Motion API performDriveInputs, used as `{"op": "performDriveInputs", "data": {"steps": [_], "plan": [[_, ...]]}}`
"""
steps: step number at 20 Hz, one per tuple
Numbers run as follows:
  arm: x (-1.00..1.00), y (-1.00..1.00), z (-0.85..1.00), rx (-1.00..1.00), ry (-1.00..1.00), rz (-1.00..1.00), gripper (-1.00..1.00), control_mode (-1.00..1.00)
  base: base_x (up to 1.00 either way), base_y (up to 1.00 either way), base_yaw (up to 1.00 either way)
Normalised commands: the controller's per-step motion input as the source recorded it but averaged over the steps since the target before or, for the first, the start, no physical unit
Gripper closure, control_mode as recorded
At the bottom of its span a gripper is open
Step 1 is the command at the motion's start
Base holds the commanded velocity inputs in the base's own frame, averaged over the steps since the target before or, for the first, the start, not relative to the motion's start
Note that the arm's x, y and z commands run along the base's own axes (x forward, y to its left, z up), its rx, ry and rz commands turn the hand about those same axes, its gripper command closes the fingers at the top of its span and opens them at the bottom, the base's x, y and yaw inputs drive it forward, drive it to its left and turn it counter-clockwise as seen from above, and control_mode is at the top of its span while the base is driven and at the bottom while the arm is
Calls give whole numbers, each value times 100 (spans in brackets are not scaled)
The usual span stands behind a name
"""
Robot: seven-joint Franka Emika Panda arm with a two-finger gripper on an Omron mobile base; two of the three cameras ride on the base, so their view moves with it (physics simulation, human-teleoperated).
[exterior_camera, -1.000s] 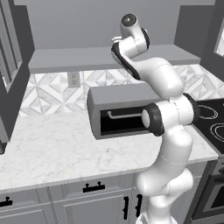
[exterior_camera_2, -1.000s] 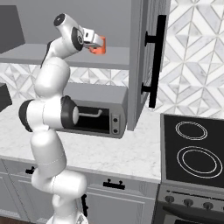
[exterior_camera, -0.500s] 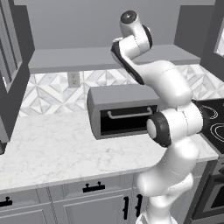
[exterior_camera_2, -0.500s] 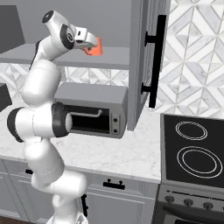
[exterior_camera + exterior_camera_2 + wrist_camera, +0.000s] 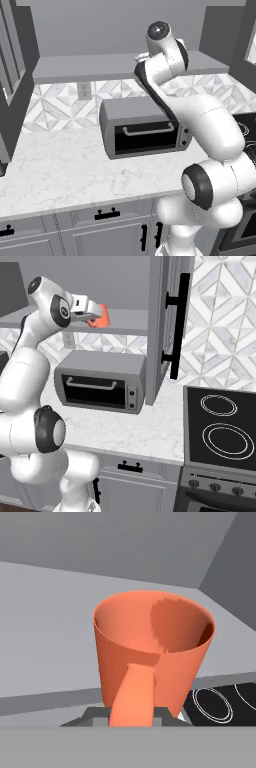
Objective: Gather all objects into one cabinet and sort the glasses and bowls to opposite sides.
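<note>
An orange handled mug (image 5: 101,316) hangs upright at the level of the open cabinet's shelf (image 5: 127,321), near its front edge. My gripper (image 5: 93,315) is shut on the mug from the left. In the hand view the mug (image 5: 150,642) stands close in front with its handle (image 5: 132,699) turned toward the camera, and the grey shelf (image 5: 45,622) spreads behind it. Whether the mug touches the shelf I cannot tell. The bowls are out of view.
The cabinet's door (image 5: 170,321) stands open to the right of the mug. A grey toaster oven (image 5: 145,131) sits on the marble counter (image 5: 55,170) under the shelf. A black stove (image 5: 220,431) lies at the right.
The mug in the gripper has drifted slightly left and down toward the shelf edge. The arm's elbow has sunk from beside the toaster oven to below the counter's front.
</note>
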Motion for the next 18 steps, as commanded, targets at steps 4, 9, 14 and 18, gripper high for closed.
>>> {"op": "performDriveInputs", "data": {"steps": [4,9,14,18], "plan": [[-100,-4,24,0,0,1,100,-100,0,0,0],[-100,-1,16,7,0,0,100,-100,0,0,0],[-100,0,19,18,0,0,100,-100,0,0,0],[-100,0,26,21,0,0,100,-100,0,0,0]]}}
